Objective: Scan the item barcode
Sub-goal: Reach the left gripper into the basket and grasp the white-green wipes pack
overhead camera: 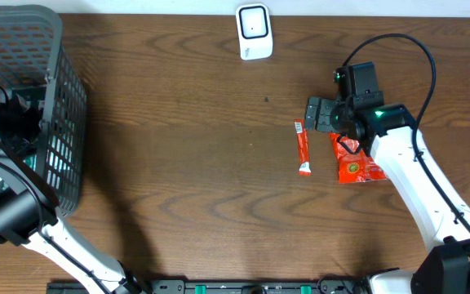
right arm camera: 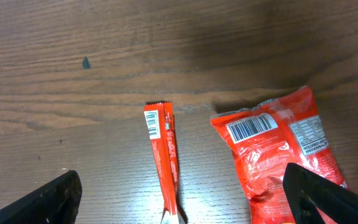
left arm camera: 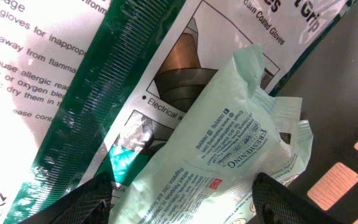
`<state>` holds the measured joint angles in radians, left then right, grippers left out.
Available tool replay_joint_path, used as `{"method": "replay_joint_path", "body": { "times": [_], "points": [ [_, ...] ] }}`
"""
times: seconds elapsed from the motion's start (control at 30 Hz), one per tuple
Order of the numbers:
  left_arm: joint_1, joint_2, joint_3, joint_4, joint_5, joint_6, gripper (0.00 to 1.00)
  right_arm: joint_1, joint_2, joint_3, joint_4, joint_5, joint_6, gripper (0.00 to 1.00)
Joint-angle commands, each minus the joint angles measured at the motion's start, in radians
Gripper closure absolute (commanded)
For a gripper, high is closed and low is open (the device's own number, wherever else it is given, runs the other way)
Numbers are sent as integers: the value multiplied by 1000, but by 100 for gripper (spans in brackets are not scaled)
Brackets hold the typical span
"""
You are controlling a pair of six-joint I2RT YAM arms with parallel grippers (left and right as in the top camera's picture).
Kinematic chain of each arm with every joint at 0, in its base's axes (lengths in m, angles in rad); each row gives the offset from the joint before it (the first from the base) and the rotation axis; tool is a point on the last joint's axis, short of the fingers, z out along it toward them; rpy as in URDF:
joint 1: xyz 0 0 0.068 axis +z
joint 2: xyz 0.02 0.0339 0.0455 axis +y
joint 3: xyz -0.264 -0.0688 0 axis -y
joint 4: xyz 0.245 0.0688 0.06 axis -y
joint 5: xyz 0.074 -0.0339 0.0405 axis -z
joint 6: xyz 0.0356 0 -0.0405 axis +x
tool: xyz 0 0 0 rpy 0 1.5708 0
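Wooden tabletop [overhead camera: 194, 163] holds a red stick packet [right arm camera: 165, 155] beside a red snack bag [right arm camera: 278, 149] under the wide-open right gripper [right arm camera: 182, 193], while the left gripper [left arm camera: 185, 199], fingers spread, straddles a pale green packet [left arm camera: 229, 137] inside the basket [overhead camera: 65, 122].

Two red packs lay on the worktop [right arm camera: 166, 50].
Barcodes up: slim stick [right arm camera: 164, 158] beside snack bag [right arm camera: 278, 155], apart; tool [right arm camera: 179, 186] spread wide.

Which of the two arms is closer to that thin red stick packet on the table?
Right. The right gripper hangs open close by the red stick packet; the left gripper is across the table, inside the basket.
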<state>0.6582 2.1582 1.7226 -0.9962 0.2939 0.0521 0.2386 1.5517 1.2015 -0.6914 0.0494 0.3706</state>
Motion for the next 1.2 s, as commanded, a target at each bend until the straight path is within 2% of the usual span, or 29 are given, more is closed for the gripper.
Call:
{"method": "replay_joint_path", "body": {
  "times": [0.0,0.23,0.3,0.37,0.4,0.43,0.5,0.57,0.8,1.17],
  "points": [
    [0,13,-21,-9,8,-4,27,-2,5,5,-1,13,-12,1],
    [0,13,-89,30,2,-5,27,-2,5,5,-1,13,-12,1],
    [0,13,-106,40,2,-24,30,-2,5,5,-1,13,-12,1],
    [0,11,-106,41,13,-53,46,-2,5,5,-1,13,-12,1],
    [0,7,-104,40,13,-68,57,-1,5,5,-1,13,-12,1],
    [1,-2,-96,37,13,-76,75,-2,5,5,-1,13,-12,1],
    [2,-19,-84,33,13,-76,89,-2,5,5,-1,13,-12,1],
    [3,-45,-72,33,13,-85,92,-2,5,5,-1,13,-12,1],
    [10,-189,-13,41,12,-175,93,-2,5,5,-1,13,-12,1],
    [24,-621,13,121,8,-385,92,-2,5,5,-1,13,-12,1]
  ]
}}
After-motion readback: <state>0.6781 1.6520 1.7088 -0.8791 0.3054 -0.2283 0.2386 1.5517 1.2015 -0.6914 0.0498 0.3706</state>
